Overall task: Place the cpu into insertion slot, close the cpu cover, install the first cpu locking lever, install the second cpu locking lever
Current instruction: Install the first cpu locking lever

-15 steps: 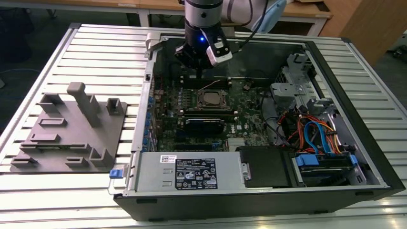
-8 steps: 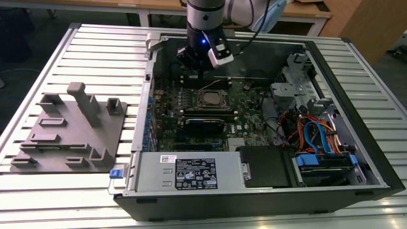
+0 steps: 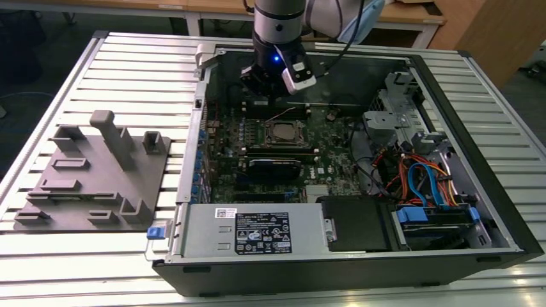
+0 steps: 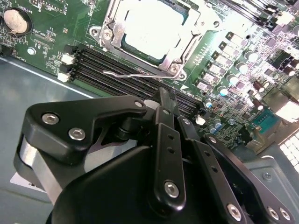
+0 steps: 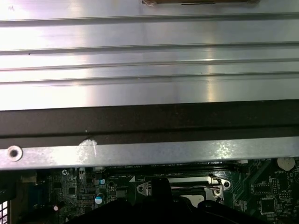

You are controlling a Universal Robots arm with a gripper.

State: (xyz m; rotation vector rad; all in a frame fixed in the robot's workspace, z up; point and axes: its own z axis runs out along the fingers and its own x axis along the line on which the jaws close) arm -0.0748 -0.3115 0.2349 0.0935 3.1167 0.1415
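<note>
The cpu [image 4: 148, 24] lies flat in the insertion slot [image 3: 286, 133] on the green motherboard. The silvery cpu cover [image 4: 192, 32] is folded down around it. A thin wire locking lever [image 4: 140, 73] stands raised from the socket's corner, its free end slanting up over the black memory slots. My gripper [image 4: 163, 95] hovers just short of that lever, its black fingers pressed together with nothing between them. In the exterior view the gripper [image 3: 271, 107] hangs inside the case, a little beyond the socket. In the first wrist view the socket [image 5: 187, 185] and lever [image 5: 196, 189] sit just past my fingertips.
The open computer case [image 3: 503, 211] lies on a slatted metal table [image 3: 128, 64]. A power supply [image 3: 256, 233], drive bays and bundled cables [image 3: 418, 179] fill the case's near and right parts. A grey moulded fixture [image 3: 94, 173] rests at the exterior view's left.
</note>
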